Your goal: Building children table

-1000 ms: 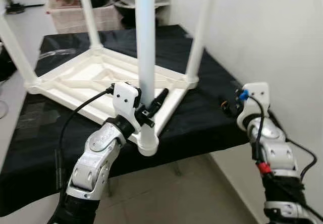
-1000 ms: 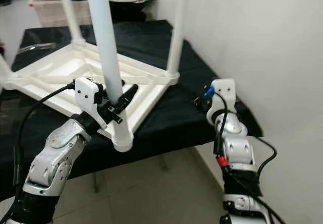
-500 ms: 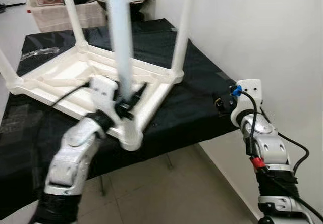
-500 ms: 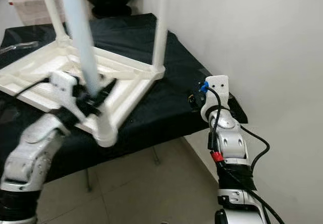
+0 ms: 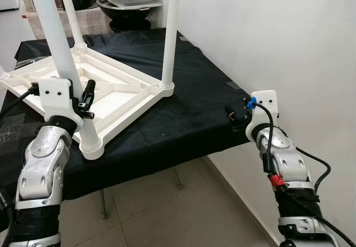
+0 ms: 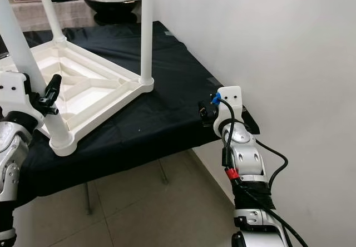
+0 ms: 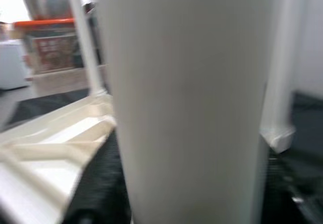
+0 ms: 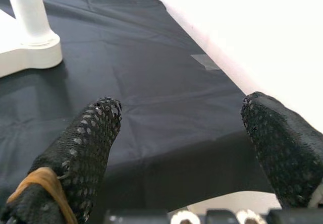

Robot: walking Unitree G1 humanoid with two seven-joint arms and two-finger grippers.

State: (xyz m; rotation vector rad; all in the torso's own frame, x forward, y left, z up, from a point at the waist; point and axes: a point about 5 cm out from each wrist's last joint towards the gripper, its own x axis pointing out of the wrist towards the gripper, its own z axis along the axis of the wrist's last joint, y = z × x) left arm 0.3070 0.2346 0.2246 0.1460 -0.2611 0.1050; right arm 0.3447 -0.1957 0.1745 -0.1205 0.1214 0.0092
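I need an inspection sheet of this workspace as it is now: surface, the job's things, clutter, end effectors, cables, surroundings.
Surface: black cloth covers the work table; small pieces of tape near the wall edge.
Job's things: white children table lies upside down on the cloth, with its white legs pointing up; near leg stands in the corner socket at the cloth's front edge.
Clutter: nothing seen on the cloth.
End effectors: left end effector is around the near leg; right end effector is open over the cloth's corner by the wall, holding nothing.
Cables: black cables run along both arms.
Surroundings: white wall on the right, tiled floor below, shelf with a pot and containers behind.
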